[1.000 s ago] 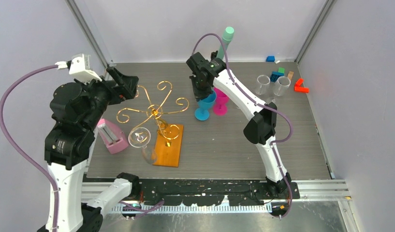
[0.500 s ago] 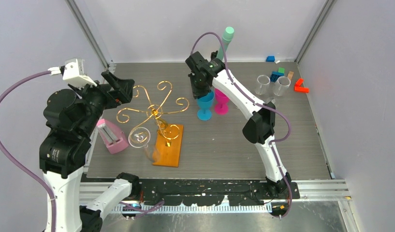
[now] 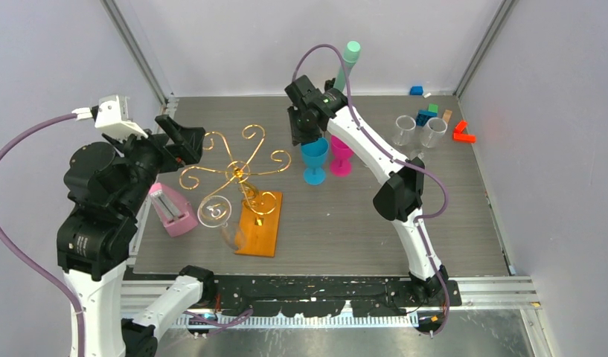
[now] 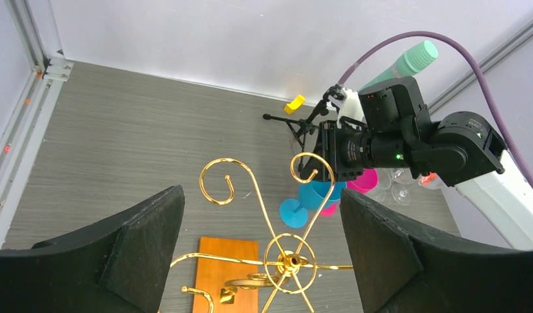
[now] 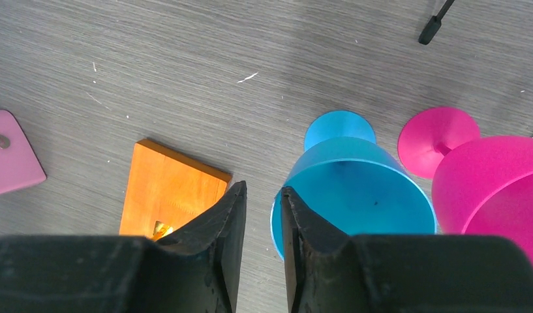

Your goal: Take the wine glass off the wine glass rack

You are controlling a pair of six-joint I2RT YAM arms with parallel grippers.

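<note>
The clear wine glass [image 3: 216, 212] is on the near left curl of the gold wire rack [image 3: 240, 175], just left of the rack's orange base [image 3: 260, 227]. Neither hand touches it.

The left hand [image 3: 183, 141] is held above the surface at the far left side of the rack, close to its far left curls but apart from them. Its wrist view shows the fingers [image 4: 136, 244] spread wide with nothing between them, and the rack's curls and centre ring lie below the gap.

The right hand [image 3: 304, 132] hangs over the far rim of a blue glass [image 3: 314, 160], which stands upright just beside a pink glass [image 3: 339, 158] to the right of the rack. Its fingers [image 5: 228, 222] are close together, with only a narrow gap that holds nothing; the blue rim sits below them.

A pink block [image 3: 172, 210] lies left of the rack, and two clear cups [image 3: 405, 130] stand at the far right.
</note>
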